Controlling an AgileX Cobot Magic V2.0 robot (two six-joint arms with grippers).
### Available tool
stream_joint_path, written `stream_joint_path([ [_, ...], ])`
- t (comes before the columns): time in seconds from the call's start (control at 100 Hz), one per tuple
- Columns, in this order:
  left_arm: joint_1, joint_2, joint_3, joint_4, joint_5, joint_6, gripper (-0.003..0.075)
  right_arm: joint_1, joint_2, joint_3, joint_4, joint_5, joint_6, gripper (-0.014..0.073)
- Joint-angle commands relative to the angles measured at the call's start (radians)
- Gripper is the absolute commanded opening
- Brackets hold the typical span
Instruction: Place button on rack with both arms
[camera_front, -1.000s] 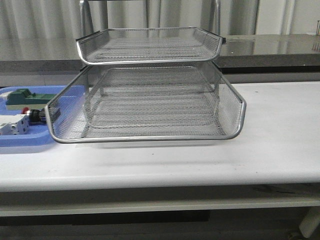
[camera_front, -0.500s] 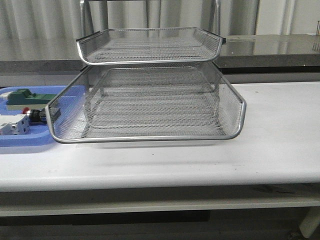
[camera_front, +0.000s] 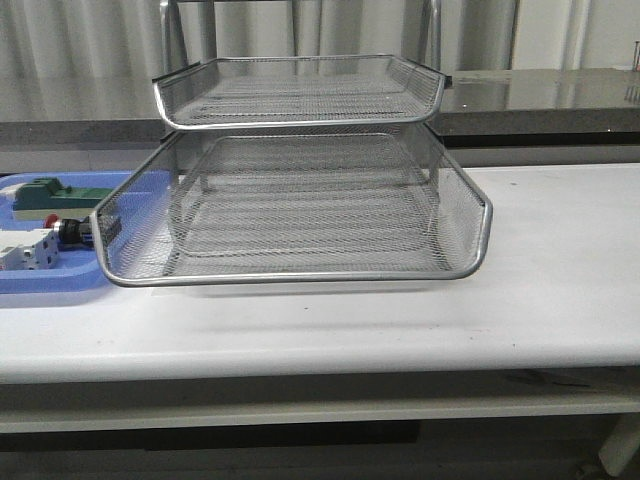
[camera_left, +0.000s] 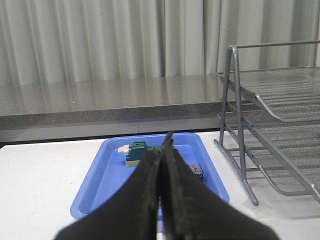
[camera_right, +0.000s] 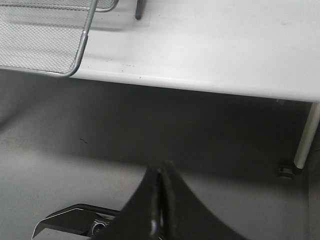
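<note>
A blue plastic tray (camera_front: 40, 275) sits on a white table (camera_front: 540, 290), holding a green block (camera_front: 45, 193) and a white block (camera_front: 25, 250).

1. You have one rack (camera_front: 300, 180) on the bench (camera_front: 560, 290); two of its mesh trays show from the front.
2. You have one blue tray (camera_front: 40, 278) at the bench's left edge.
3. In it you can count one button (camera_front: 68, 232), one green block (camera_front: 50, 194) and one white block (camera_front: 25, 250).
4. You have two grippers: left (camera_left: 161, 150) and right (camera_right: 161, 172), each with both fingers pressed together.
</note>
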Motion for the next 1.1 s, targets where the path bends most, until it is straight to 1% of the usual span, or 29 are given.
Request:
stream_joint_path([
  [0.0,0.0,-0.032,0.033,-0.009,-0.076,-0.009,-0.002,-0.001,0.003,-0.033,0.002,-0.048,-0.002,-0.006],
  [0.76,0.0,-0.032,0.033,-0.009,-0.076,-0.009,-0.002,-0.001,0.003,-0.033,0.002,-0.048,-0.002,-0.006],
  [0.87,0.0,-0.032,0.033,-0.009,-0.102,-0.009,-0.002,-0.001,0.003,-0.033,0.002,-0.048,-0.002,-0.006],
  [0.99,0.0,-0.032,0.008,-0.012,-0.097,-0.009,-0.002,-0.001,0.003,-0.033,0.002,-0.048,-0.002,-0.006],
  [1.09,0.0,-0.022,-0.037,-0.067,-0.061,-0.009,-0.002,-0.001,0.003,-0.033,0.002,-0.048,-0.002,-0.006],
])
